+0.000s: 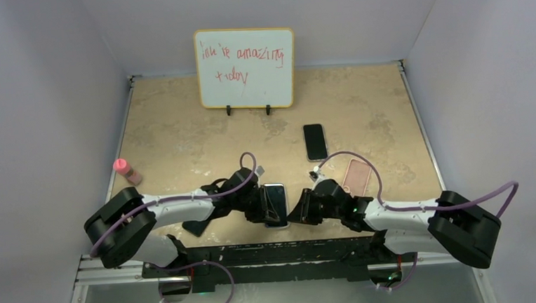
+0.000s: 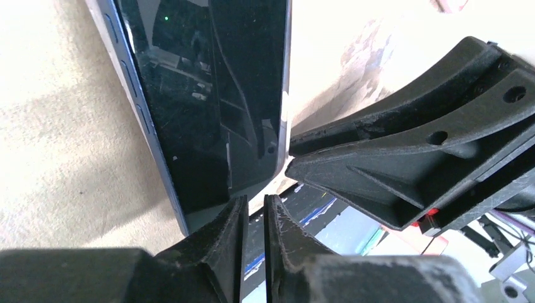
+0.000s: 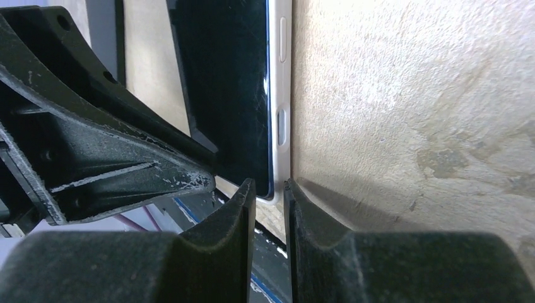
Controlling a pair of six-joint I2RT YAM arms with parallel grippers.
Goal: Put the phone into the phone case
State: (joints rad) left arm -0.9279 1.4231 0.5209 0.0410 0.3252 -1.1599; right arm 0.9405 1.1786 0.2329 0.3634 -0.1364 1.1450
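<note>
**Top view.** Both arms are bent inward, with the claws facing each other low over the table (image 1: 180, 136). The phone (image 1: 276, 204) lies flat and screen up between them. The left gripper (image 1: 263, 206) is at its left long edge and the right gripper (image 1: 302, 210) is just off its right edge. The phone case (image 1: 357, 176), pale pink, lies beyond and to the right of the right gripper, apart from it. A second phone (image 1: 314, 141), black, lies further out past both claws. A whiteboard (image 1: 246, 67) stands far beyond them. A pink bottle (image 1: 127, 171) is well to the left of the left gripper.

**Left wrist view.** The fingers (image 2: 221, 246) are narrow, with only a slit between the tips and nothing seen in it. The phone is just ahead and left of the tips, its near corner hidden behind the left finger. Contact cannot be judged. The right gripper's finger sits ahead to the right, its tip close to the phone's edge.

**Right wrist view.** The fingers (image 3: 303, 240) are narrow, with a slit only. The phone's pale side edge, with two buttons, runs straight ahead and ends at the mouth of the slit. I cannot tell whether the corner is pinched. The left gripper's finger is ahead to the left, by the screen.
</note>
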